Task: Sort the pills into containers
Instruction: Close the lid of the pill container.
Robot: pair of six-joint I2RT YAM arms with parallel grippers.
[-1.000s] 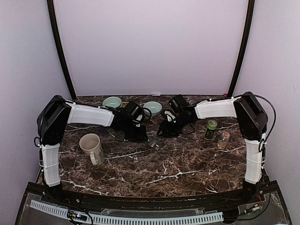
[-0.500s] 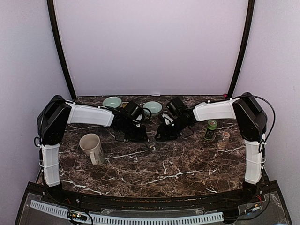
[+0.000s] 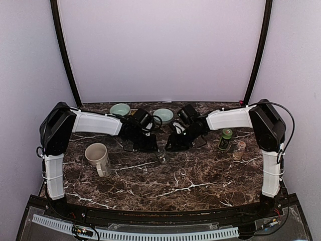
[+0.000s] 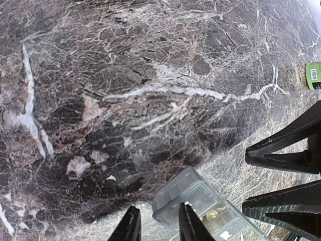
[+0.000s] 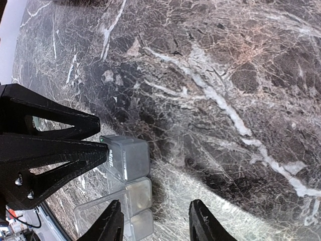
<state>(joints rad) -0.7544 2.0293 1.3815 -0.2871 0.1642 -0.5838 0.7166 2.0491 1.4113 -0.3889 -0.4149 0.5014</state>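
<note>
A clear pill organizer lies on the marble table between both grippers. In the left wrist view the organizer shows yellow pills in one compartment. My left gripper is open, with the organizer's end corner between its fingertips and one fingertip in front of the box. My right gripper is partly open, and the organizer sits beside its left fingertip. The left gripper's fingers point at the box from the other side. In the top view the left gripper and the right gripper flank the organizer.
Two pale green bowls stand at the back. A beige mug stands left. A green-capped bottle and a small jar stand right. The bottle's label shows at the left wrist view's edge.
My right gripper has moved slightly. The organizer has shifted slightly left. The left arm has hardly moved.
</note>
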